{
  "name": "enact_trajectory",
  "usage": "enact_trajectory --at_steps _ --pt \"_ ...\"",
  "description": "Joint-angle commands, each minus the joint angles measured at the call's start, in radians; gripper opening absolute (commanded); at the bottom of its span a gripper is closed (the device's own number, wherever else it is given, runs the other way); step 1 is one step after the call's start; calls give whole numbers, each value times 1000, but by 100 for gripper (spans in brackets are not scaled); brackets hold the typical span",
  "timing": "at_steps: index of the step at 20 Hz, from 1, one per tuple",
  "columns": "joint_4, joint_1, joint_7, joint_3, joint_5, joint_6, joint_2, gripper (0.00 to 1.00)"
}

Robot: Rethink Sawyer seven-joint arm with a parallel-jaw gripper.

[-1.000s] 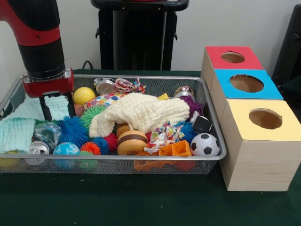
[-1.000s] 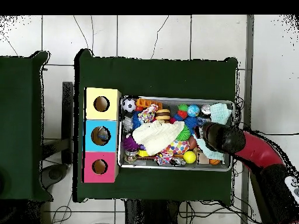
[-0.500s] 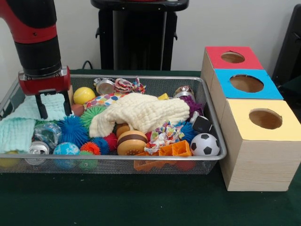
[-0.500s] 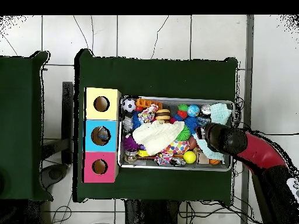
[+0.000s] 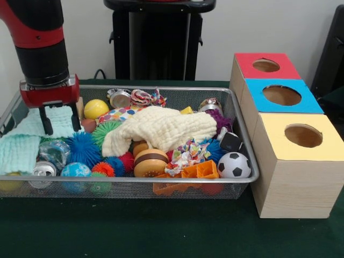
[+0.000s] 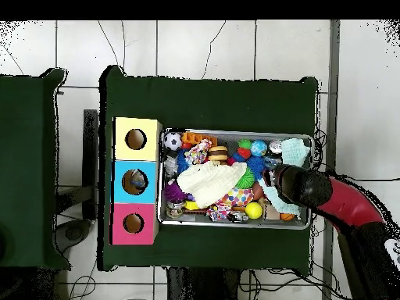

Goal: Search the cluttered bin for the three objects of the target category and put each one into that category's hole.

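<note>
front view: wire mesh bin [image 5: 244, 161] on dark green table cloth [image 5: 161, 231], packed with toys. gripper [image 5: 59, 119] hangs over the bin's left end, fingers [image 5: 47, 122] spread apart and pointing down, nothing between them. it sits above a pale mint cloth [image 5: 21, 148]; whether the tips touch the cloth, cannot tell. just beside the gripper, a yellow ball [image 5: 95, 108]. cream knit cloth [image 5: 164, 129] draped across the bin's middle, over other toys. in front of it a toy burger [image 5: 150, 162], a blue spiky ball [image 5: 83, 149], a green spiky ball [image 5: 105, 131], a soccer ball [image 5: 234, 165] at the near right corner, orange plastic pieces [image 5: 199, 171] against the near wall. a drink can [image 5: 43, 171] and a globe ball [image 5: 75, 171] lie at the near left. beside the bin, three wooden boxes in a row, each with a round hole on top: red box [image 5: 266, 66] farthest, blue box [image 5: 282, 97] in the middle, yellow box [image 5: 301, 142] nearest.

overhead view: arm reaches in from the lower right, its black end over the bin's [image 6: 234, 225] right part, hiding the gripper's tips. boxes stand touching the bin's left side: yellow [image 6: 136, 139], blue [image 6: 135, 181], red [image 6: 133, 223]. something lies inside the blue box's hole; what it is, cannot tell. cream cloth [image 6: 211, 181] mid-bin, yellow ball [image 6: 253, 209] near the lower wall.
</note>
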Motion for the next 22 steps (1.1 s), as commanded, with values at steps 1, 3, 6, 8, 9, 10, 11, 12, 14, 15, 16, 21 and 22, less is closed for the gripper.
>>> enact_trajectory --at_steps 1,3,6,8,9,10,11,12,14,15,16,21,22 --pt "36 14 143 22 37 20 -19 100" --pt "8 21 110 38 34 49 -31 100" --pt "-32 28 21 80 15 99 -57 100" --pt "-47 35 -22 98 4 122 -81 100" --pt "-52 36 -36 106 3 132 -87 100" --pt "-66 35 -68 124 0 155 -94 100" --pt "-75 32 -91 137 -4 168 -94 100" --pt "-84 30 -114 150 -8 182 -95 100" --pt "-104 31 -147 169 -17 208 -93 100" --pt "-111 31 -158 177 -22 215 -94 100" --pt "-124 32 -179 190 -27 231 -92 100" --pt "-155 21 -240 240 -49 276 -61 100" --pt "-158 20 -260 252 -59 282 -58 100"
